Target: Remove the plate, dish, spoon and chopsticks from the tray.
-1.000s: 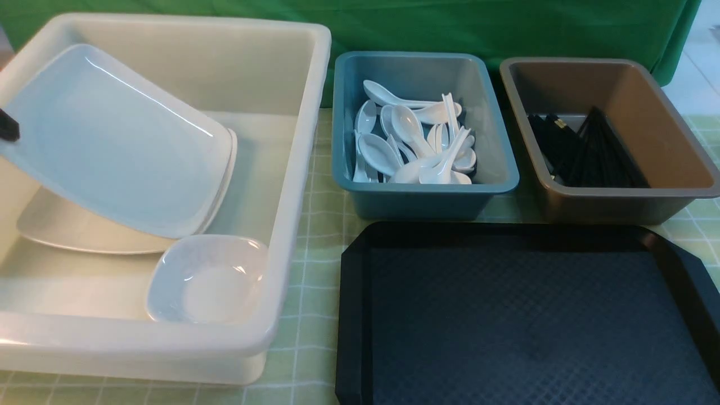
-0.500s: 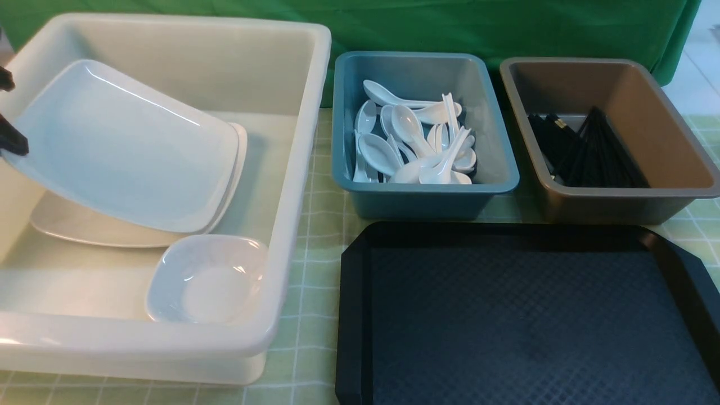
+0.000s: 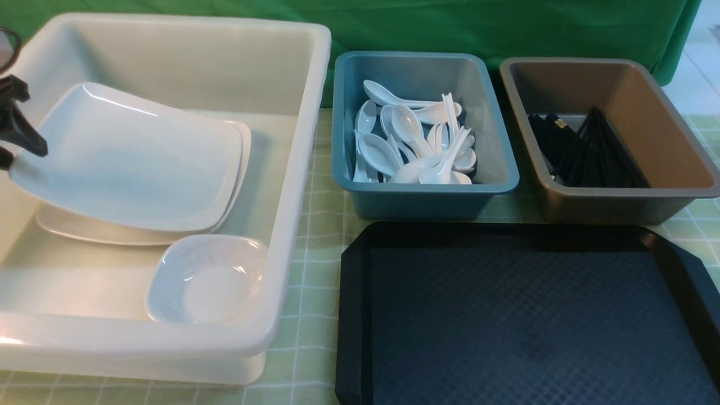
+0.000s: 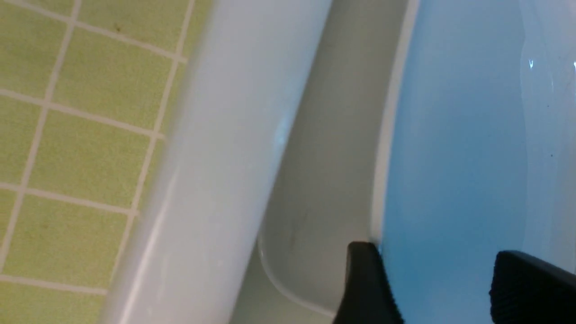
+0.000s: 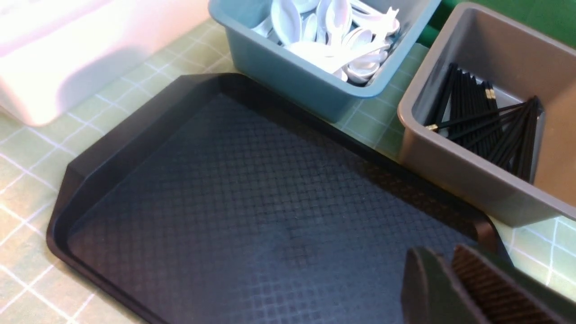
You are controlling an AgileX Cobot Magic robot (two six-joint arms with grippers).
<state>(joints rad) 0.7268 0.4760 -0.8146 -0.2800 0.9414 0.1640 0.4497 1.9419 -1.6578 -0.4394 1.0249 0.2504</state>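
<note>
The tray (image 3: 360,315) lies on the tabletop (image 3: 312,236) front right. Behind it stand two tubs, spoons (image 3: 413,146) in the left tub (image 3: 419,199), chopsticks (image 3: 585,152) in the right tub (image 3: 607,205). Left, a big tub (image 3: 292,185) holds the plate (image 3: 135,163) tilted on another plate (image 3: 84,232), a small dish (image 3: 208,281) in front

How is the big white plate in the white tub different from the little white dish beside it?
The plate is much wider and shallower than the small dish, which is deeper, like a bowl. The plate sits tilted, its far-left edge raised, leaning on another plate beneath it; the small dish rests flat on the floor of the white tub. The plate lies at the open left end effector; the small dish has no end effector near it. Both are glossy white, squarish, with rounded corners.
</note>
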